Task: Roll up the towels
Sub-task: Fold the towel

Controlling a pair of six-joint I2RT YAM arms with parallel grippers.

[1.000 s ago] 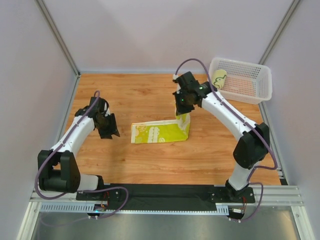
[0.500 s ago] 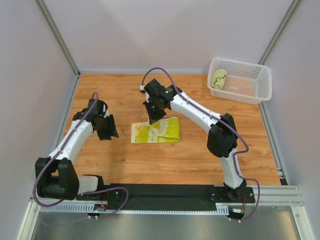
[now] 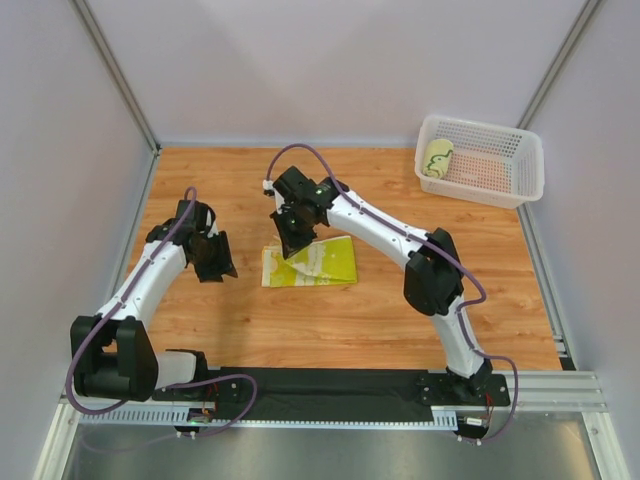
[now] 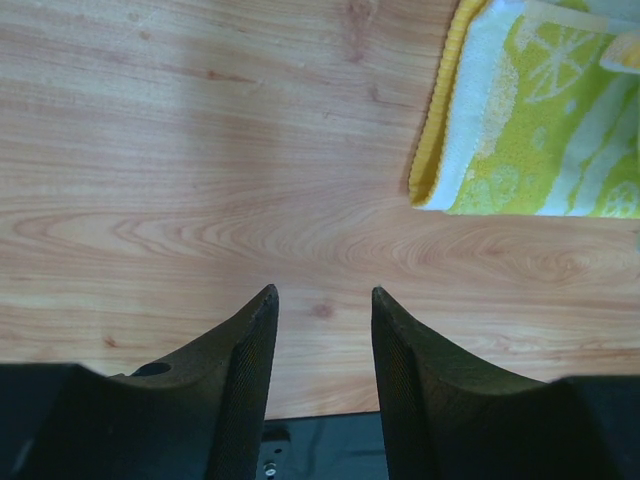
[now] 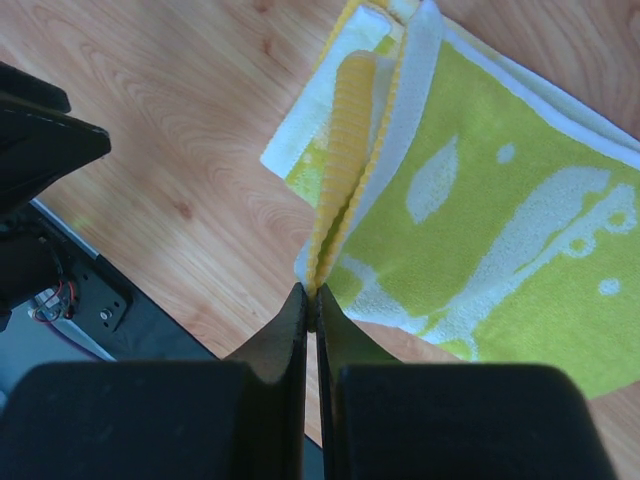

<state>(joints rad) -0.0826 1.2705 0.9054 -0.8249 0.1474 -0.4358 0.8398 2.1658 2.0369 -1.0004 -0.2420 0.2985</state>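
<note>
Towel: lies doubled over on the table, at the centre of the top view; in the left wrist view it fills the upper right corner, flat on the wood.
Right end effector: fingers pressed together on the towel's yellow-banded edge, which stands up off the layer beneath at the towel's left end in the top view.
Left end effector: fingers apart and holding nothing, hovering over bare wood just left of the towel without touching it.
Basket: upper right of the top view, well apart from both arms.
Rolled towel: sits in the basket's left end.
Done so far: one towel looks finished, rolled and stowed.
In hand: the flat towel appears folded to half length, with no coil visible yet.
Left to do: by my judgement, rolling this towel from one end and probably placing it beside the first.
</note>
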